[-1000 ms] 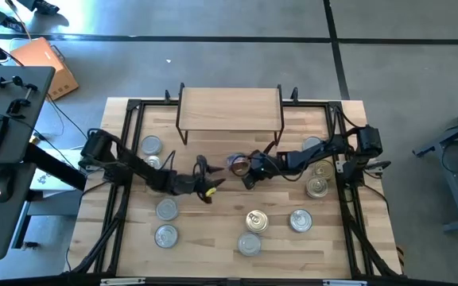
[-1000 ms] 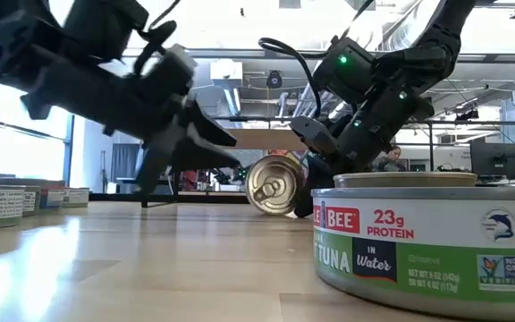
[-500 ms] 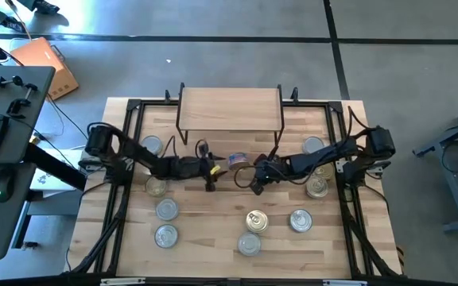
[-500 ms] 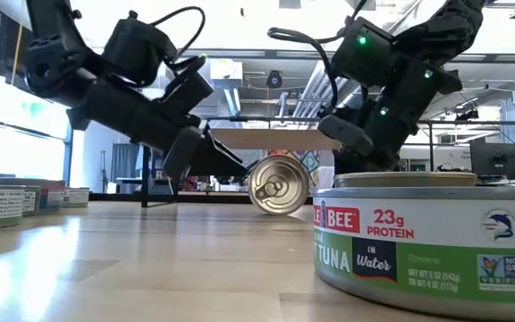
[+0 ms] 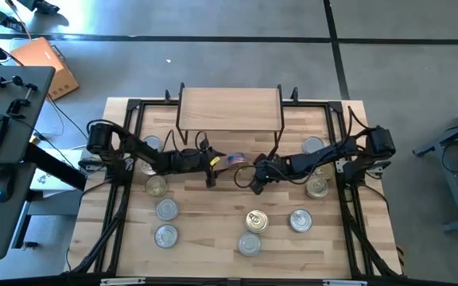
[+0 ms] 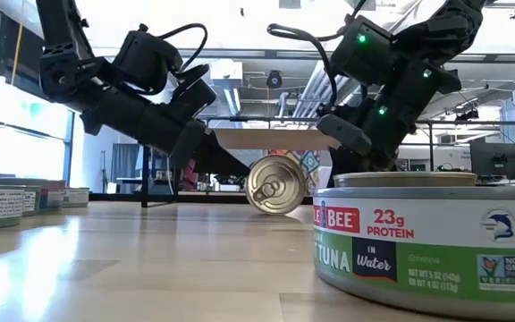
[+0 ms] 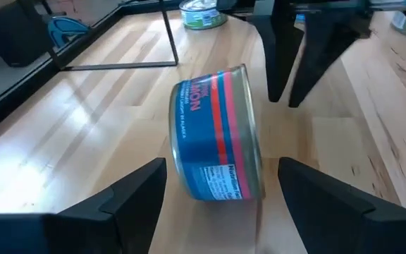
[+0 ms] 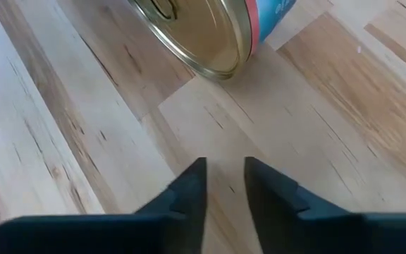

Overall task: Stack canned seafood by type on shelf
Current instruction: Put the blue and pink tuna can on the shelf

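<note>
Left side first. The left gripper has come up the table from nearer the front edge within the last second. It now sits at 9 o'clock of the blue-and-red tin. Its fingers have spread wide and stand one on each side of the tin without touching it, so it holds nothing yet.

Middle. The tin stands tipped on its edge on the table, gold lid toward the low camera, just off the front of the shelf at its 6 o'clock. A second ago the right gripper was shut beside it; nothing has hold of it.

Right side. The right gripper is at 4 o'clock of the tin. Its fingers have eased to a narrow gap, and the tin lies clear beyond their tips. It is empty.

My reading: you are about to take up the tipped tin from the table with the left gripper. A tin on its edge can roll, so the left needs to close soon and squarely.

Count, high view:
- Left tins: five, at 8 to 10 o'clock of table centre, one part-covered by the arm.
- Tipped tin: one.
- Right tins: five in plain sight, from 3 to 6 o'clock. The right arm may cover another; you cannot tell.
- Shelf: one. I see no tin on its top, so no stack is started.
</note>
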Controlling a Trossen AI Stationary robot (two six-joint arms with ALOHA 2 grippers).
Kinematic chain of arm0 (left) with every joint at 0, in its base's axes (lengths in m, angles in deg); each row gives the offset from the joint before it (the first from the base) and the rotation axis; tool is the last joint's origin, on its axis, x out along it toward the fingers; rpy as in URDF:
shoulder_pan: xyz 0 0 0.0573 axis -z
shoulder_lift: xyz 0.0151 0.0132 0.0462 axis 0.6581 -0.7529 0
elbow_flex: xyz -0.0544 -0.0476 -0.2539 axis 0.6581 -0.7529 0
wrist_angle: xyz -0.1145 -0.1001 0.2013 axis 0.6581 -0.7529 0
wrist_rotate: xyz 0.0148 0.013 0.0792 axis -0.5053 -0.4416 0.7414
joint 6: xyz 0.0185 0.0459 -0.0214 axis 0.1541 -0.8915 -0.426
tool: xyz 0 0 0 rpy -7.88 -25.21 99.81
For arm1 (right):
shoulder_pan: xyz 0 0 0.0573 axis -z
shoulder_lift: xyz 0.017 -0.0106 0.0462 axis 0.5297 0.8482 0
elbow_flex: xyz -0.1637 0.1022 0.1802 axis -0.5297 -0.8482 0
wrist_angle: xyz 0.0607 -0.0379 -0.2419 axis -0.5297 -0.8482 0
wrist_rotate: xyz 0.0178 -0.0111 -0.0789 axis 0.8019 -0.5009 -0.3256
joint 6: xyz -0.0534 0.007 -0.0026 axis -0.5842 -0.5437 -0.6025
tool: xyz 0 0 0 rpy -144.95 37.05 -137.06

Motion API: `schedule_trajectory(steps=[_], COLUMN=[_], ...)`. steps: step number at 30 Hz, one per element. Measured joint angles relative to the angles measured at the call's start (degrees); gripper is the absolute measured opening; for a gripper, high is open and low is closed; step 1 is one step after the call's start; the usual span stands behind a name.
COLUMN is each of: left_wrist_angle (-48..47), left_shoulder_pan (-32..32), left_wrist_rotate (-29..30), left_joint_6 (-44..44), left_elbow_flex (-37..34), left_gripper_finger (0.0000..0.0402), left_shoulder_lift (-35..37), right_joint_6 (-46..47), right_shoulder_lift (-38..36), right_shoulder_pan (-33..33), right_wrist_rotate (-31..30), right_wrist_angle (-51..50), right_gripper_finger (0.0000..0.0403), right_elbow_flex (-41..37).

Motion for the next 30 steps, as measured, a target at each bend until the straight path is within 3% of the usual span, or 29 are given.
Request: schedule_trajectory(steps=[5, 9, 14, 20, 26, 30], left_wrist_angle=[0.2, -0.2, 0.3, 0.9, -0.2, -8.9], left_shoulder_pan=[-0.2, -0.2, -0.1, -0.1, 0.2, 1.4], left_wrist_rotate=[0.0, 0.0, -0.5, -4.6, -9.6, -11.0], left_joint_6=[0.5, 0.5, 0.4, 0.4, 0.6, -0.1], left_elbow_flex=[3.1, 6.1, 7.1, 7.1, 6.9, 6.0], left_gripper_finger=[0.0269, 0.0269, 0.0256, 0.0174, 0.0174, 0.0174], left_shoulder_lift=[-3.6, -8.0, -9.4, -9.3, -7.8, -0.9], right_joint_6=[-0.9, -1.5, -2.3, -4.9, -6.2, -9.8], right_shoulder_lift=[0.0, 0.0, 0.0, 0.0, -0.1, -0.1], right_shoulder_pan=[0.0, -0.1, -0.7, -2.8, -7.5, -11.1], right_wrist_rotate=[0.0, 0.1, 0.1, -0.8, -7.1, -9.9], right_wrist_angle=[0.6, 1.2, 1.2, 1.6, 1.6, 2.6], right_gripper_finger=[0.0165, 0.0189, 0.0193, 0.0193, 0.0193, 0.0193], right_elbow_flex=[0.0, 0.1, 0.1, 0.1, 0.1, 0.1])
